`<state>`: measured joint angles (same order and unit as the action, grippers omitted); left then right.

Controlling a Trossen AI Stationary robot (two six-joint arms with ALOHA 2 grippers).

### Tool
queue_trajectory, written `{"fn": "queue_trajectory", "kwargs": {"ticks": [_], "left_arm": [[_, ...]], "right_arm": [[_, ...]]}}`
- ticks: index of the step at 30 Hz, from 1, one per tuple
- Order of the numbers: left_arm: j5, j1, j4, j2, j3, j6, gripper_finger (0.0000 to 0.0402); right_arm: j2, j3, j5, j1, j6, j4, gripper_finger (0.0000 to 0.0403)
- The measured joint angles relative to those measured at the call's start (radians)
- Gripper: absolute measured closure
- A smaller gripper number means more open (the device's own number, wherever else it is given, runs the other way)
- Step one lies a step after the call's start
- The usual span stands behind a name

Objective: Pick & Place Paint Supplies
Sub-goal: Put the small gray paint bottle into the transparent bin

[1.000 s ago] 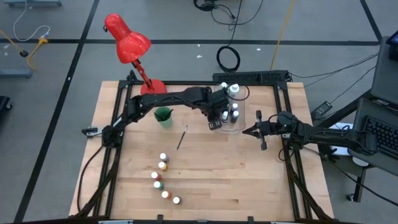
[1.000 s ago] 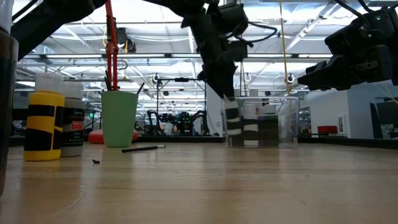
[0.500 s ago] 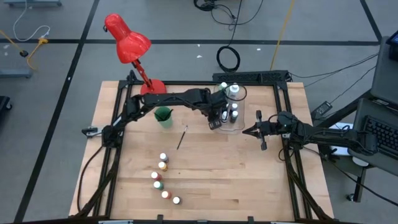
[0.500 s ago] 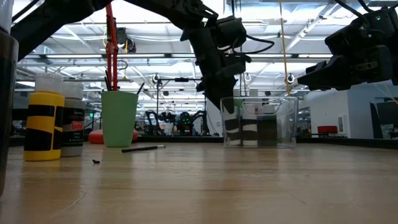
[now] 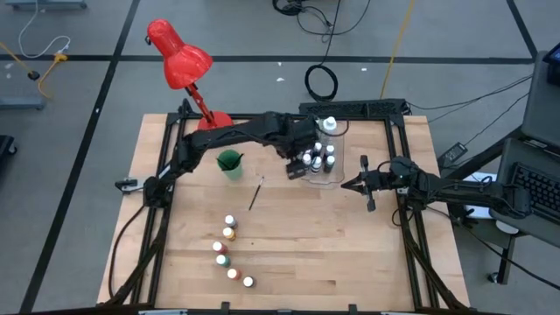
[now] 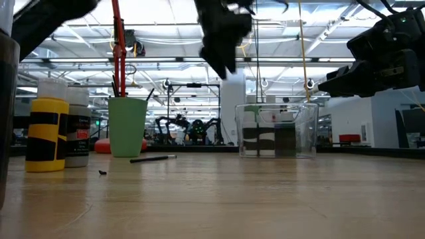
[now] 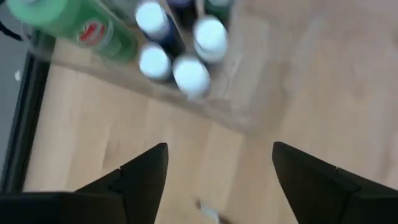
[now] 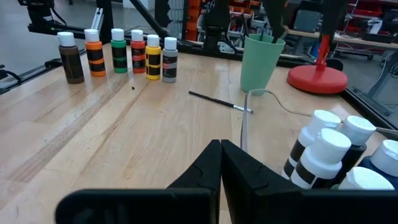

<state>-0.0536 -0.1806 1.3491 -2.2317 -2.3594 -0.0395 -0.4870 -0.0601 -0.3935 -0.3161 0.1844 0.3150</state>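
Observation:
My left gripper (image 7: 217, 177) stands open with nothing between its fingers, hanging above the near left corner of the clear bin (image 5: 325, 179). In the low view the gripper (image 6: 222, 46) is well above the bin's rim (image 6: 275, 106). Several white-capped paint bottles (image 7: 189, 73) and a larger green bottle (image 7: 81, 25) stand upright in the bin. Six small paint bottles (image 5: 230, 249) stand in a row on the table's near left part. A thin dark paintbrush (image 5: 256, 192) lies flat on the wood beside the green cup (image 5: 230, 164). My right gripper (image 5: 350, 185) waits shut, right of the bin.
A red desk lamp (image 5: 179, 57) stands at the table's far left, its base (image 8: 317, 78) behind the green cup. Bare wood lies between the bin and the bottle row. The right arm (image 6: 378, 60) hangs level beside the bin's right side.
My left gripper has risen out of the clear bin to well above its rim. The bottle it stood over stays upright inside the bin. The right arm has kept still.

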Motion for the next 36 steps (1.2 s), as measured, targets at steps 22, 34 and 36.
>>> {"fn": "queue_trajectory", "kwargs": {"ticks": [22,34,36], "left_arm": [[-0.123,0.591,-0.306,0.957,1.068,-0.407,0.0194],[-0.138,0.749,-0.564,0.917,1.209,-0.412,0.0233],[-0.156,0.767,-0.608,0.903,1.209,-0.428,0.0235]], "right_arm": [[-0.007,0.000,0.000,0.003,-0.016,0.009,0.0399],[-0.007,0.000,0.001,0.003,-0.045,0.009,0.0399],[-0.008,0.000,0.001,0.003,-0.044,0.007,0.0399]]}}
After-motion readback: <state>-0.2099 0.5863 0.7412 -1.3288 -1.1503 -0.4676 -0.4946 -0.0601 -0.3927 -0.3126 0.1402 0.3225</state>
